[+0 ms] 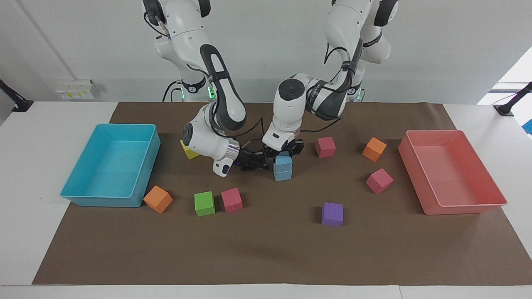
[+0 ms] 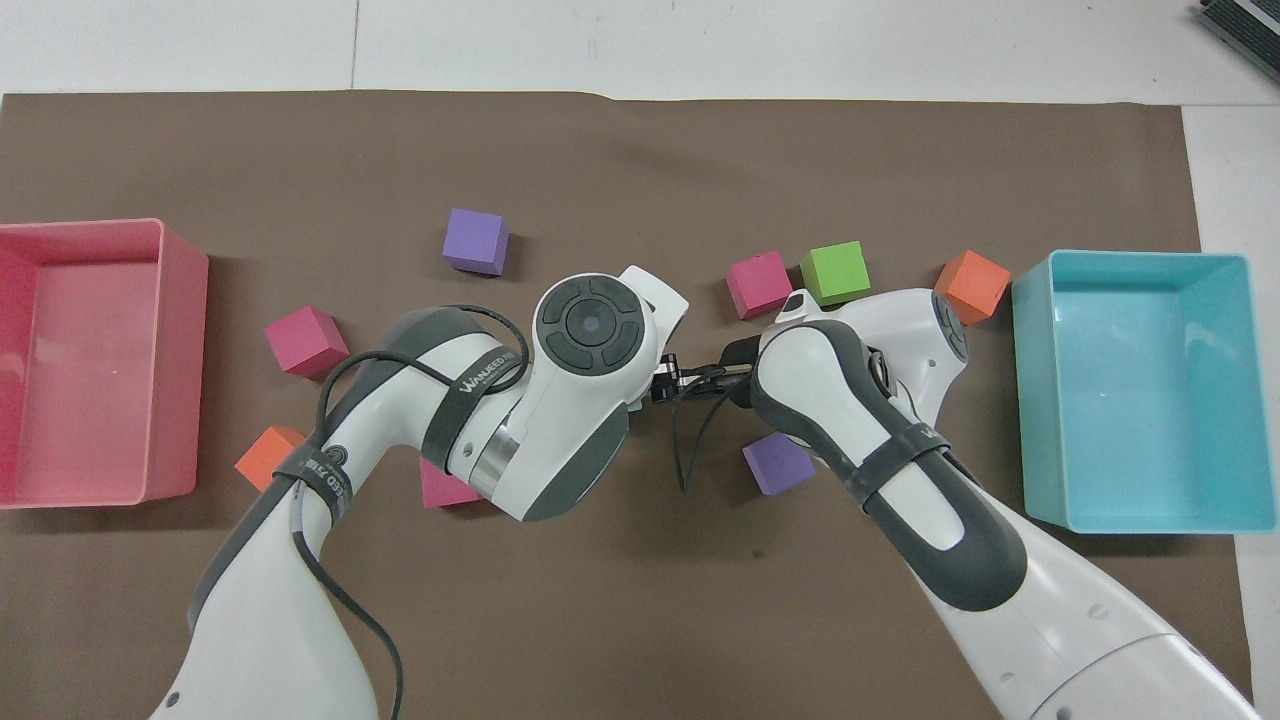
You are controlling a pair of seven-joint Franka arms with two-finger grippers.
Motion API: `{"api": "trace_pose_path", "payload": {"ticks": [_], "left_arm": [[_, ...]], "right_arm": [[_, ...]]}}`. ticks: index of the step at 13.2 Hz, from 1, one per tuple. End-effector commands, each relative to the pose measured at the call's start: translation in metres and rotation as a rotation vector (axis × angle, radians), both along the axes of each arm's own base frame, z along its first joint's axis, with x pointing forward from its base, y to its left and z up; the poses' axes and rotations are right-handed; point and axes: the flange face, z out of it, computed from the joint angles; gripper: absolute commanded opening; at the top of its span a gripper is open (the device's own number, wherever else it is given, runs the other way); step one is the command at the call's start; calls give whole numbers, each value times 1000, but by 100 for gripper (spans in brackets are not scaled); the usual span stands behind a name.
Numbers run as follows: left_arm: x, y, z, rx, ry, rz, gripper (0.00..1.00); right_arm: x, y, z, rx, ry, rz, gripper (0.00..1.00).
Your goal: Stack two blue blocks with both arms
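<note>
Because the coming move turns on how each gripper stands to the stack, I read the facing view from the right arm's end of the surface (image 1: 266, 253) toward the left arm's

1. The right gripper (image 1: 254, 161) lies low and slanted, its tips pointing at the stack from the right arm's end. Its fingers are closed together with nothing between them, and they end just beside the lower blue block (image 1: 282, 174); I cannot tell whether they touch it.

2. The lower blue block rests on the surface near the middle. The upper blue block (image 1: 284, 160) sits on it, square and upright, so I judge the stack as made.

3. The left gripper (image 1: 286, 150) comes straight down onto the upper blue block and is drawn in tight on its top part. The block therefore lies directly below this gripper, which is the nearer one.

4. From overhead both blocks are hidden under the left arm's wrist.

I judge the next step to be release and a vertical lift; any sideways pull would tip the stack
</note>
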Motion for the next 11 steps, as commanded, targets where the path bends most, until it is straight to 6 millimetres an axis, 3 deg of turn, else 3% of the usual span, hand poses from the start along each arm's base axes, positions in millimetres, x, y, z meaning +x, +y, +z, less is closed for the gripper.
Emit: {"api": "trace_pose_path", "payload": {"ticks": [1, 11], "left_arm": [[-8, 3, 6, 25, -11, 7, 5], [-9, 5, 3, 28, -8, 7, 20]], "right_arm": [[-6, -2, 2, 13, -24, -8, 0], [-6, -2, 2, 12, -25, -9, 0]]}}
